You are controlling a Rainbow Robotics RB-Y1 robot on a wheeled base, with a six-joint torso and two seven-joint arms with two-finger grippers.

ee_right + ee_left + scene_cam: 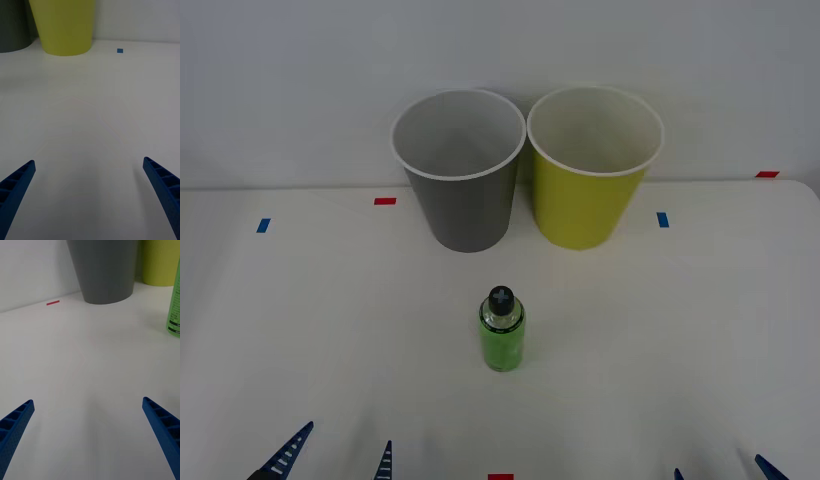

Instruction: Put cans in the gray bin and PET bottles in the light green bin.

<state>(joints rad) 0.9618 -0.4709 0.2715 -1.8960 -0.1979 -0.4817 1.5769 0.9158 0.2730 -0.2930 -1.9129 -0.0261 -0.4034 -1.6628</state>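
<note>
**Two bins at the back, one bottle standing in front**

Two tall cup-shaped bins with white rims stand upright side by side at the far edge of the white table [300, 330], close together against the pale wall: the gray bin [460, 190] on the robot's left and the yellow-green bin [588, 185] on its right. Both show pale insides with nothing visible in them.

Nearer the robot, well apart from the bins and roughly in line with the gap between them, the small bright green PET bottle [502, 335] with a clear shoulder and dark cap stands upright on the table.

The left gripper [335, 458] sits low at the near left edge, its blue ribbed fingers spread wide and holding nothing. Its wrist camera sees the bottle off to one side, with the gray bin beyond. The right gripper [725, 468] sits at the near right edge, fingers likewise spread and empty, facing bare table with the yellow-green bin ahead.

Small red tape marks [385, 201] and blue tape marks [663, 219] dot the tabletop.
</note>
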